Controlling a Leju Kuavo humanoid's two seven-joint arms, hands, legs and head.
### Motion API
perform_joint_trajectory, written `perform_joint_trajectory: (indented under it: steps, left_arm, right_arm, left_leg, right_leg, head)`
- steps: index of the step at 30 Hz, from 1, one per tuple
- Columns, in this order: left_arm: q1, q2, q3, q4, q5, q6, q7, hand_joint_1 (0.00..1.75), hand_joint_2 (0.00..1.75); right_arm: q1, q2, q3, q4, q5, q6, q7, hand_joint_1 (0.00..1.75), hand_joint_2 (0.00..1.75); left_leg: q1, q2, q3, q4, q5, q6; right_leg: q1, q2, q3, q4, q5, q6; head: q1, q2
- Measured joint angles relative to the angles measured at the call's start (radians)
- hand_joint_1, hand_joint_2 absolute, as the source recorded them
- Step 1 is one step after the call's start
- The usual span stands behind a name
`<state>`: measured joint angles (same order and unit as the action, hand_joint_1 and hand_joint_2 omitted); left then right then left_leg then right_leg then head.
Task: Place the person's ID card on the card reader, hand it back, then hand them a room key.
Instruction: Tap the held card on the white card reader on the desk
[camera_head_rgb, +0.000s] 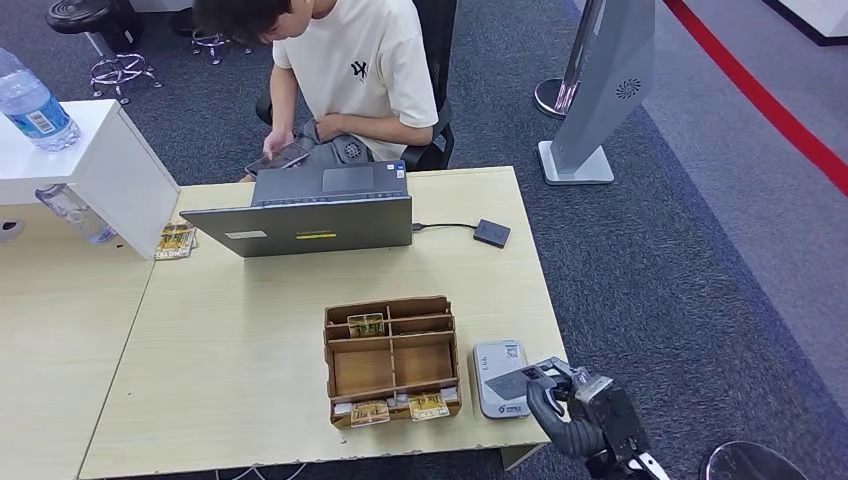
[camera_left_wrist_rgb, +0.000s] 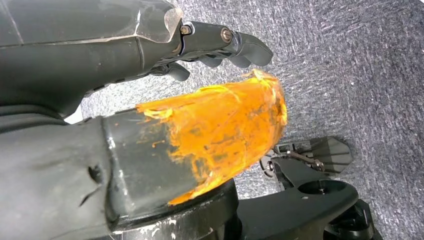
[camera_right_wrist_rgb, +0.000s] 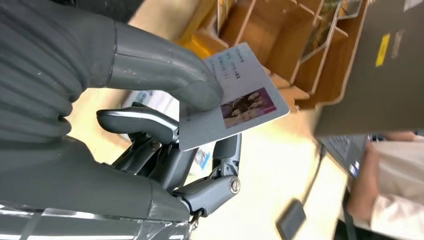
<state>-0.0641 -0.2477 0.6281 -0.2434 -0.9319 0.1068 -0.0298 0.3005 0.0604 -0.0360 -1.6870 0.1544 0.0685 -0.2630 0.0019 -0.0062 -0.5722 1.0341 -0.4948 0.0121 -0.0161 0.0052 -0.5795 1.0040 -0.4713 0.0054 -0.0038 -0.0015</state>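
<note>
Pinching ID card (camera_right_wrist_rgb: 235, 97) between thumb and fingers of right hand (camera_head_rgb: 570, 405), just above card reader (camera_head_rgb: 498, 375) at desk edge; left hand (camera_left_wrist_rgb: 220, 45) hanging empty, fingers loosely curled.

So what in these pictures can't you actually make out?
- ID card: its small print is blurred in the right wrist view, and the right hand's thumb covers part of it.
- Card reader: partly hidden by the right hand in the head view; its markings are too small to read.
- Wooden organiser: designs on its cards are too small to tell in the head view.
- Left hand: fingers partly hidden behind its cover in the left wrist view.
</note>
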Motion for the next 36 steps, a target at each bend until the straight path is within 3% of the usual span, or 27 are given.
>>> perform_joint_trajectory:
  steps: [18,36]
  left_arm:
    - [0.004,0.005,0.033,0.0,0.011,-0.002,0.0,0.0,0.0]
    - [0.005,0.005,0.054,0.0,0.007,-0.002,-0.001,0.0,0.0]
  right_arm:
    - [-0.041,-0.005,0.019,0.074,-0.002,-0.02,0.025,1.75,1.75]
    - [-0.097,-0.034,0.121,0.103,0.283,-0.178,0.059,1.75,1.75]
  left_leg:
    - [0.0,0.0,0.0,0.0,0.0,0.0]
    - [0.0,0.0,0.0,0.0,0.0,0.0]
  right_leg:
    - [0.0,0.0,0.0,0.0,0.0,0.0]
    - [0.0,0.0,0.0,0.0,0.0,0.0]
  head:
    - [0.0,0.0]
    - [0.0,0.0]
